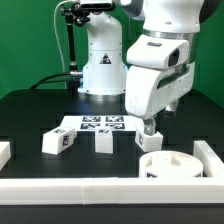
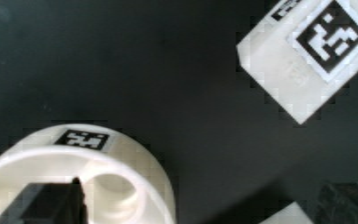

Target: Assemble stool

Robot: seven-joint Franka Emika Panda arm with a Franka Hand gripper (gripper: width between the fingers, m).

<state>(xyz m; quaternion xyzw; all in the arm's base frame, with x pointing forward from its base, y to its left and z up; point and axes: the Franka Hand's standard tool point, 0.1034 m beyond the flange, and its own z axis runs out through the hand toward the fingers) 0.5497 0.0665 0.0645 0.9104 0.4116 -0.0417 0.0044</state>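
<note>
Hovering gripper [image 1: 150, 128]: hanging over the table beside the round seat [image 1: 168, 166], jaws standing apart, empty.
Round seat: lying flat on the black table [image 1: 30, 115].
Leg [image 2: 318, 55]: lying near the seat.

Green backdrop [image 1: 25, 40], black tabletop [image 1: 30, 115], white border rail [image 1: 70, 188] along the front edge; even light

We counted three white legs [image 1: 57, 141] [image 1: 103, 142] [image 1: 149, 144], one round seat [image 1: 172, 166] and one flat marker board [image 1: 100, 124] on one dark table [image 1: 30, 115], with three white rails [image 1: 90, 190] [image 1: 4, 152] [image 1: 208, 156] at its edges.
</note>
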